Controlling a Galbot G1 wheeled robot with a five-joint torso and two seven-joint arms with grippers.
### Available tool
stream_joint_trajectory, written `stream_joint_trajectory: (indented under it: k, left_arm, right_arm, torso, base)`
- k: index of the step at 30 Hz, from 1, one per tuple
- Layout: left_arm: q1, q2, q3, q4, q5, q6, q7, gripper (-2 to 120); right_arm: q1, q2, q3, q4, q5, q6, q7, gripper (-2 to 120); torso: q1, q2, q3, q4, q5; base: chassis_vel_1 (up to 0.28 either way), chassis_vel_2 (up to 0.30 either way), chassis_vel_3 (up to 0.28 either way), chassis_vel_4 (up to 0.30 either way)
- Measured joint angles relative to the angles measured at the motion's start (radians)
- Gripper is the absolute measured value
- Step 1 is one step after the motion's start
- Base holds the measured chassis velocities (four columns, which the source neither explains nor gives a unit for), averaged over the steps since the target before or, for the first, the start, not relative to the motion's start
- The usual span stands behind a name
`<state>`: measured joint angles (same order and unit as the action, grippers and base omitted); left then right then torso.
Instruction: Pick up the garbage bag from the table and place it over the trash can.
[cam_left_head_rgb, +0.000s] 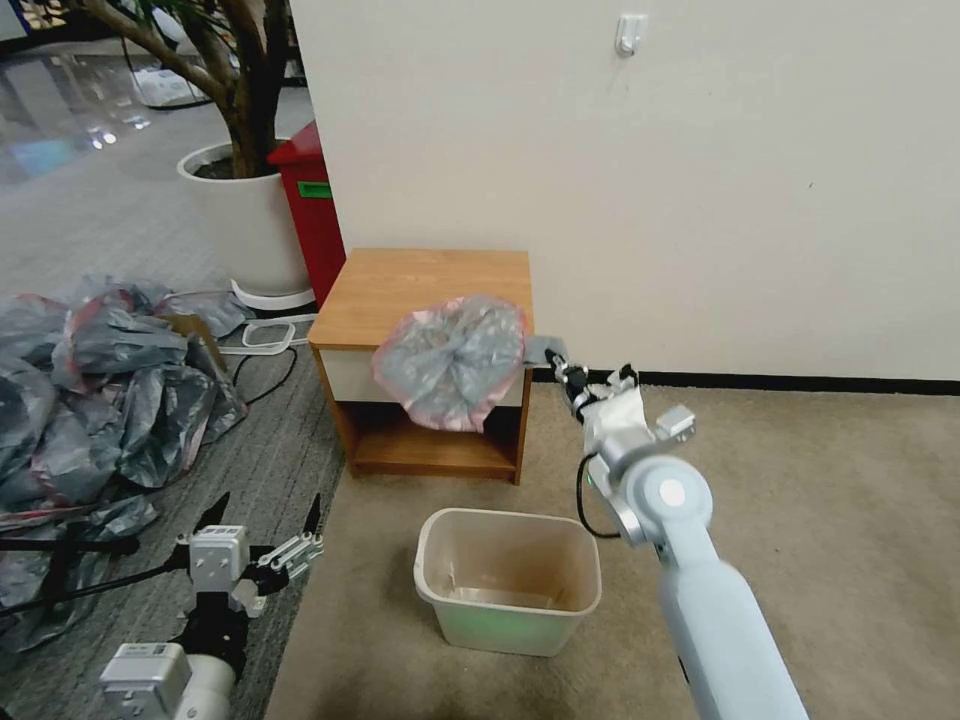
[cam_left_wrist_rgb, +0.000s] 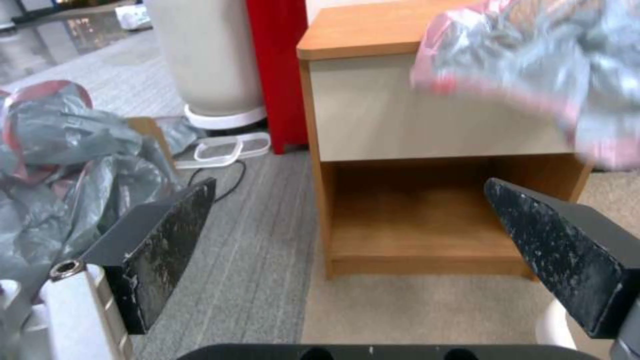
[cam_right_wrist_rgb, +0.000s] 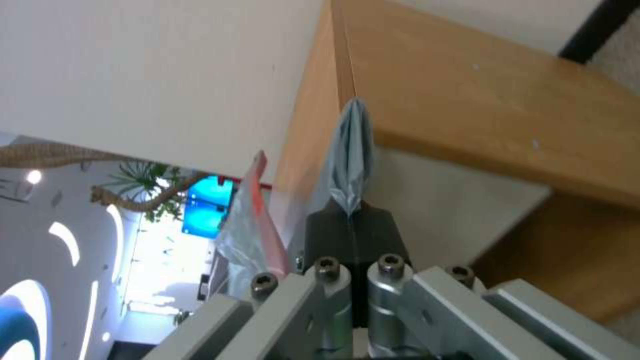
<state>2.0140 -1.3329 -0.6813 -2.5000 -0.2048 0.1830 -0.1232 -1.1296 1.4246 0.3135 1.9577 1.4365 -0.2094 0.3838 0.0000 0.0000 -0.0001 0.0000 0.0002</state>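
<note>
Right tool (cam_left_head_rgb: 553, 352) clenched on garbage bag (cam_left_head_rgb: 455, 360), bag hanging spread at worktop (cam_left_head_rgb: 420, 290) front right corner, trash can (cam_left_head_rgb: 508, 578) on floor below, left tool (cam_left_head_rgb: 262, 522) released, low at left.

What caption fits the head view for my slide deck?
Right end effector pinches the garbage bag at the nightstand's front edge, above the trash can.
</note>
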Motion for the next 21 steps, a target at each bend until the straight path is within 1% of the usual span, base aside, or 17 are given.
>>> stream_joint_trajectory:
  k: [2,3,7,8,11,13,16,17,21]
  left_arm:
    - [0.0,0.002,0.0,0.0,-0.001,0.0,0.0,100]
    - [0.0,0.002,0.0,0.0,-0.001,0.0,0.0,100]
    - [0.002,0.011,-0.007,0.0,-0.001,-0.002,0.0,100]
    - [0.002,0.011,-0.007,0.0,-0.001,-0.002,0.0,100]
    - [0.003,0.022,-0.015,0.0,-0.001,-0.004,0.0,100]
    - [0.003,0.023,-0.016,0.0,-0.001,-0.004,0.0,100]
    - [0.0,0.026,-0.015,0.0,-0.003,-0.004,0.0,100]
    - [0.0,0.026,-0.015,0.0,-0.003,-0.004,0.0,100]
    - [-0.005,0.025,-0.01,0.0,-0.004,-0.002,0.0,100]
  right_arm:
    - [-0.049,-0.018,-0.018,0.059,0.008,0.006,0.014,0]
    - [-0.049,-0.018,-0.018,0.059,0.008,0.006,0.014,0]
    - [-0.166,-0.06,-0.061,0.171,-0.011,0.008,0.02,0]
    - [-0.166,-0.06,-0.061,0.171,-0.011,0.008,0.02,0]
    - [-0.263,-0.084,-0.085,0.226,-0.053,0.006,0.022,0]
    - [-0.277,-0.089,-0.087,0.233,-0.058,0.002,0.026,0]
    - [-0.337,-0.125,-0.092,0.266,-0.071,-0.016,0.062,0]
    - [-0.337,-0.125,-0.092,0.266,-0.071,-0.016,0.062,0]
    - [-0.398,-0.17,-0.085,0.299,-0.089,-0.035,0.073,0]
  torso:
    - [0.0,0.0,0.0,-0.0001,-0.0001]
    - [0.0,0.0,0.0,-0.0001,-0.0001]
    - [0.0,0.0,0.0,0.0,-0.0001]
    - [0.0,0.0,0.0,0.0,-0.0001]
    - [0.0,0.0,0.0,0.0,-0.0001]
    - [0.0,0.0,0.0,-0.0001,-0.0002]
    - [0.0,0.0,0.0,0.0,-0.0001]
    - [0.0,0.0,0.0,0.0,-0.0001]
    - [0.0,0.0,0.0,0.0,-0.0002]
  base:
    - [0.0,0.0,0.0,0.0]
    - [0.0,0.0,0.0,0.0]
    - [0.0,0.0,0.0,0.0]
    - [0.0,0.0,0.0,0.0]
    - [0.0,0.0,0.0,0.0]
    - [0.0,0.0,0.0,0.0]
    - [0.0,0.0,0.0,0.0]
    - [0.0,0.0,0.0,0.0]
    - [0.0,0.0,0.0,0.0]
